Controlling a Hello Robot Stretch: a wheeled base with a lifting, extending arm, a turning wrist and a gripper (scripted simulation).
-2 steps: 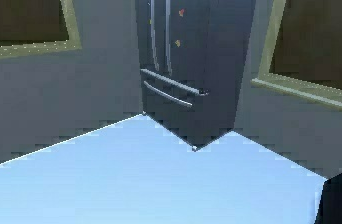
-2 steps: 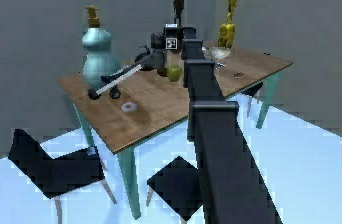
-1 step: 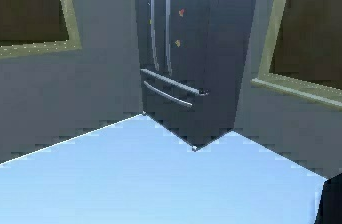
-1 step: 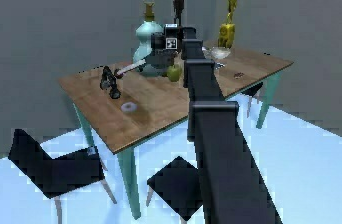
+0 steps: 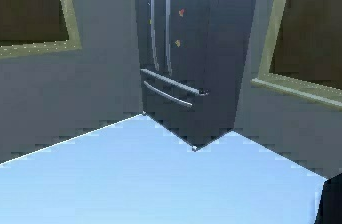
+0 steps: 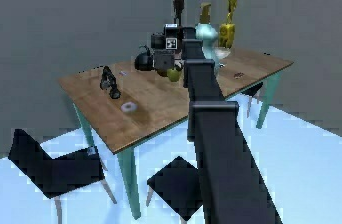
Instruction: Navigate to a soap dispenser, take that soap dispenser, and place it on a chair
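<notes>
Nothing here can be read. The two white squares point(image 6: 167, 42) at the end of the arm point(image 6: 219, 130) carry black marks, but no legible letters or numbers.

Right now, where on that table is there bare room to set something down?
Bare: the near corner of the brown wooden table, between the small grey disc and the dark arm bar; also the strip right of that bar. Crowded: the far end around the end effector, with gold figures and a pale blue vase.
</notes>
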